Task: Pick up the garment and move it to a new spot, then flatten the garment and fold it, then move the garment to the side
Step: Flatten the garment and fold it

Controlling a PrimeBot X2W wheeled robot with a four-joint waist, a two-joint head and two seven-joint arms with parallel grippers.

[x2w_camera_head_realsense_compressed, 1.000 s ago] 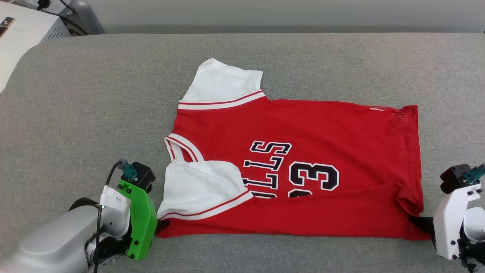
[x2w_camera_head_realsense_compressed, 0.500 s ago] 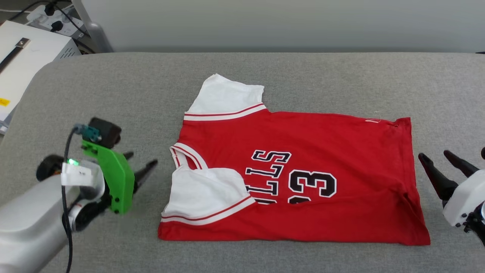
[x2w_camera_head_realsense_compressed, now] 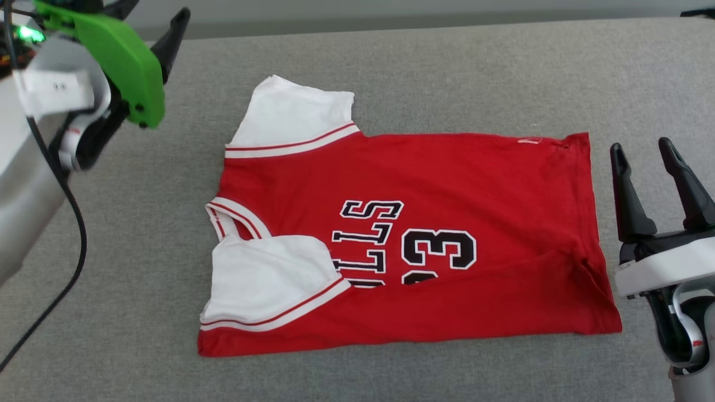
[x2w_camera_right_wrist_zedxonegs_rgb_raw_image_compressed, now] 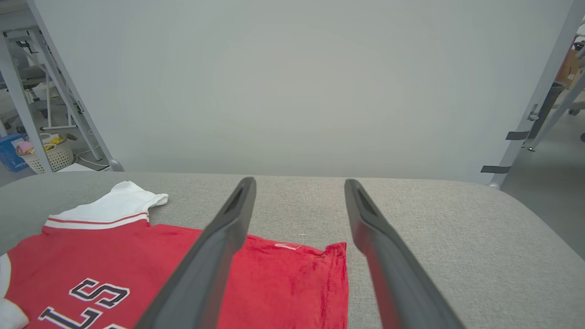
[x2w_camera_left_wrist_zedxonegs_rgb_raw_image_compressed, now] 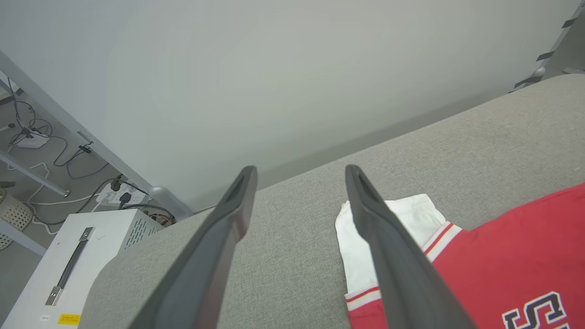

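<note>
The garment point(x2w_camera_head_realsense_compressed: 447, 184), a red T-shirt with white sleeves and black lettering, lies on the grey padded table point(x2w_camera_head_realsense_compressed: 391, 67) with its collar to the left. Its near long edge is folded up over the body, and the near sleeve lies on the chest. My left gripper point(x2w_camera_head_realsense_compressed: 156, 8) hangs open and empty above the table's far left, clear of the shirt. My right gripper point(x2w_camera_head_realsense_compressed: 640, 146) stands open and empty just right of the hem. The left wrist view shows open fingers point(x2w_camera_left_wrist_zedxonegs_rgb_raw_image_compressed: 300, 169) above the far sleeve of the garment point(x2w_camera_left_wrist_zedxonegs_rgb_raw_image_compressed: 502, 256). The right wrist view shows open fingers point(x2w_camera_right_wrist_zedxonegs_rgb_raw_image_compressed: 300, 181) over the hem corner of the garment point(x2w_camera_right_wrist_zedxonegs_rgb_raw_image_compressed: 283, 274).
A white box with a handle point(x2w_camera_left_wrist_zedxonegs_rgb_raw_image_compressed: 77, 260) stands beyond the table's left end, with a power strip and cables point(x2w_camera_left_wrist_zedxonegs_rgb_raw_image_compressed: 114, 194) on the floor behind it. A basket point(x2w_camera_right_wrist_zedxonegs_rgb_raw_image_compressed: 45, 155) sits by a metal frame at far left. A plain wall runs behind the table.
Both grippers have opened and drawn away from the shirt's near corners: the left rose toward the far left, the right lifted beside the hem. The head camera has also shifted.
</note>
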